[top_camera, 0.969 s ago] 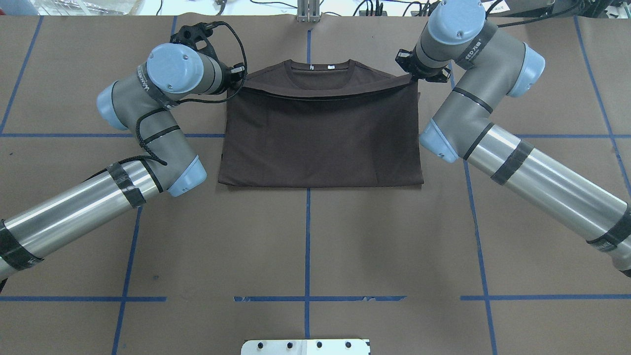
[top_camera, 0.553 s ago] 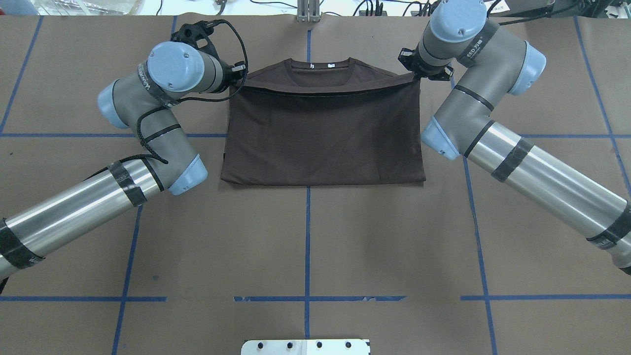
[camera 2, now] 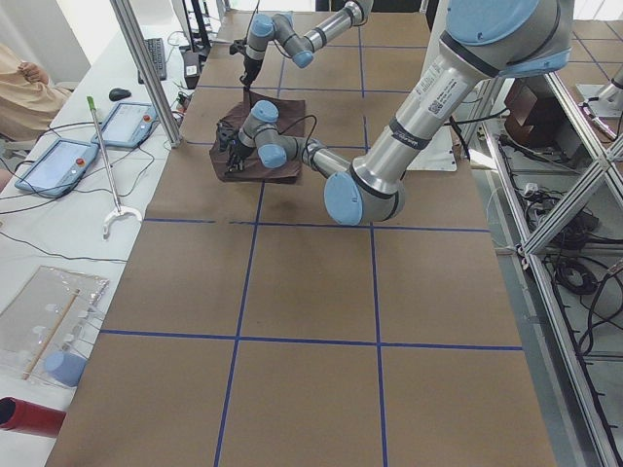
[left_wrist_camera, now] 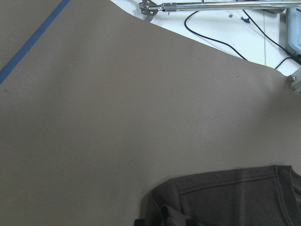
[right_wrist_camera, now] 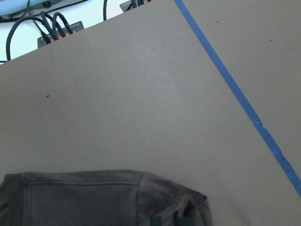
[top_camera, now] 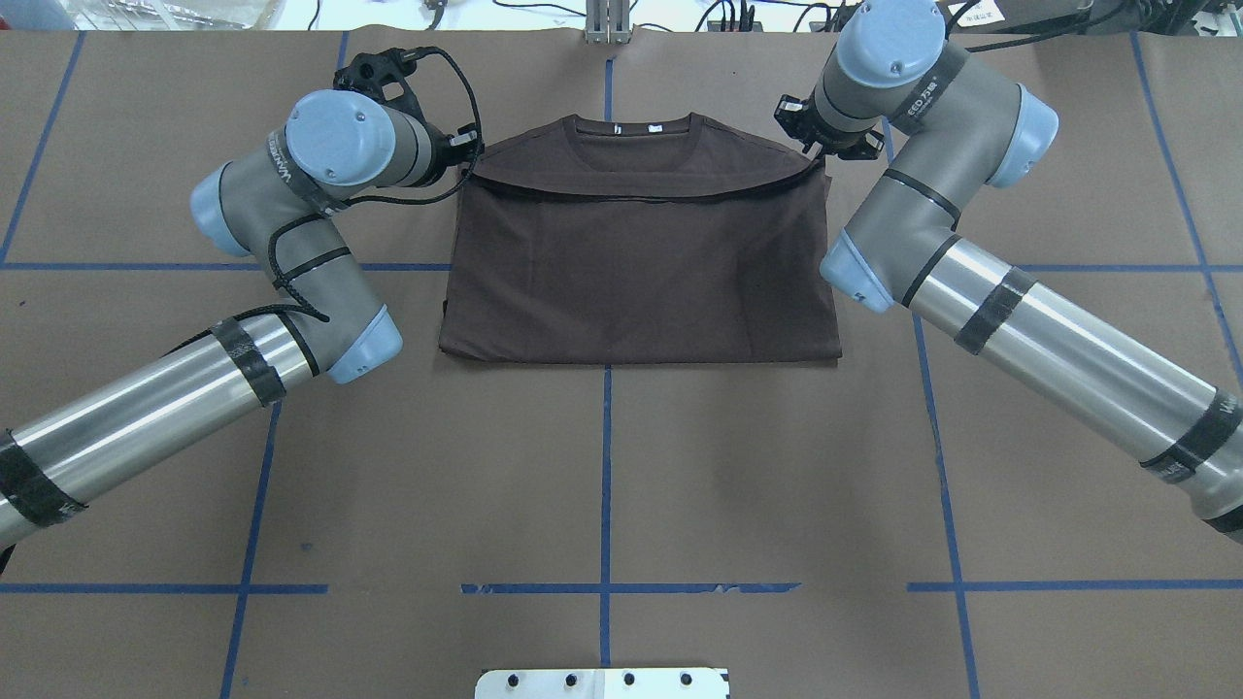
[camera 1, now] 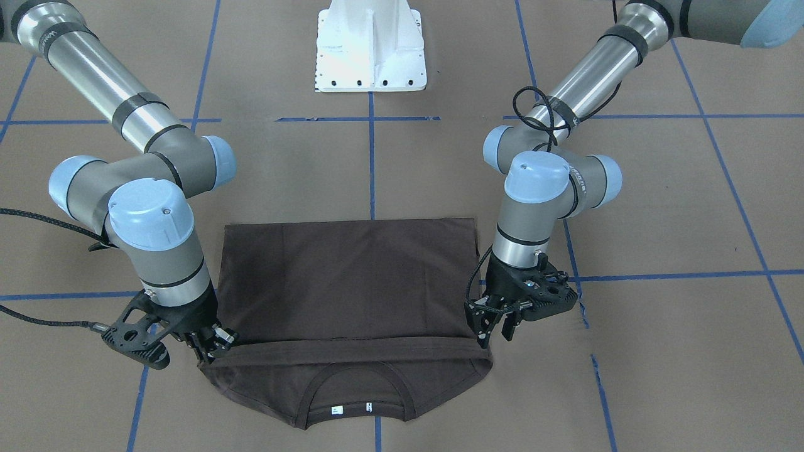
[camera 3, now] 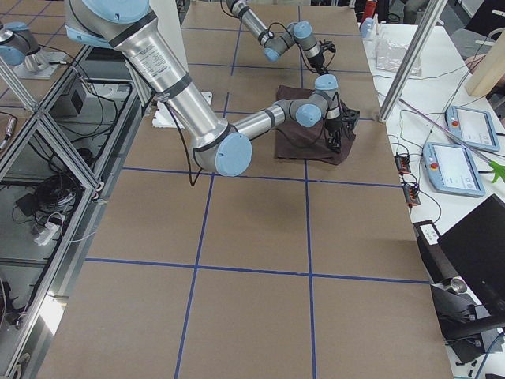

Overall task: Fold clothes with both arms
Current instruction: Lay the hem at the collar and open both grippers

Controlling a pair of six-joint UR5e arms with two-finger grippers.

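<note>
The dark brown T-shirt lies folded on the brown table, its lower half laid up over the chest. Its hem runs just short of the ribbed collar, where the white labels show. My left gripper is opening at the hem's left corner, and it is on the right in the front-facing view. My right gripper is opening at the hem's right corner, also seen in the front-facing view. Both wrist views show bunched shirt fabric at the bottom edge by the fingertips.
The white pedestal base stands at the robot's side of the table. Blue tape lines cross the brown paper. The table's far edge has cables and a metal post behind it. Benches with tablets lie beyond that edge.
Both grippers have carried the hem a little farther toward the collar and lower. The hem line now sags onto the shirt instead of hanging taut.
</note>
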